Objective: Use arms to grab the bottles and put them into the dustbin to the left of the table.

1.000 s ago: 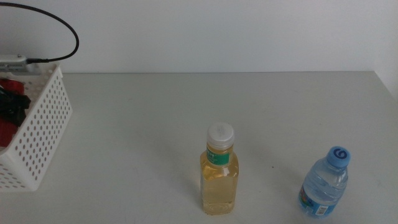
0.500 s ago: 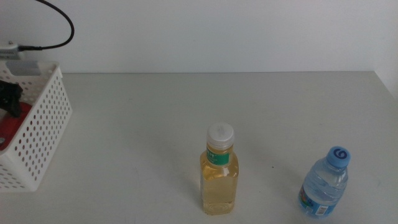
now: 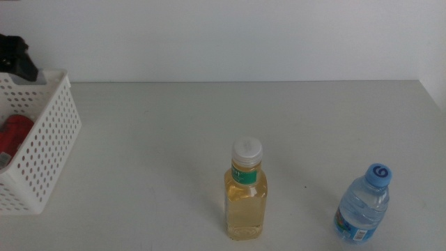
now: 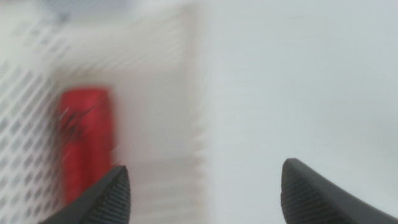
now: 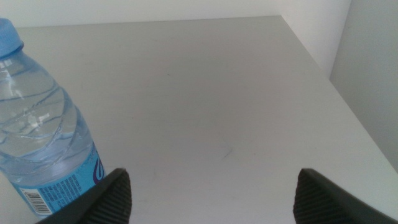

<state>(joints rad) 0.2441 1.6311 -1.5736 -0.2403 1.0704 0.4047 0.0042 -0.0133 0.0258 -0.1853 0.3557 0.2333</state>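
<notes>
Red soda can [image 3: 14, 134] lies inside the white perforated plastic basket [image 3: 49, 146] at the left edge of the pale grey desk [image 3: 174, 132], below the left gripper [image 4: 202, 186], whose dark jaws stand wide apart and empty above it. Upright near the desk's front stand the clear yellow-liquid bottle [image 3: 245, 199], with white cap and green label, and the small blue-capped water bottle [image 3: 364, 206], just beside the right gripper [image 5: 211, 193], open too. Label writing is too small to read.

We are looking at a bare test bench, likely a lab: a plain pale table [image 3: 174, 132] is standing against a blank white wall [image 3: 230, 38], with only a perforated white basket [image 3: 49, 150] and two bottles [image 3: 245, 192] [image 3: 364, 206] sitting as staged props.
</notes>
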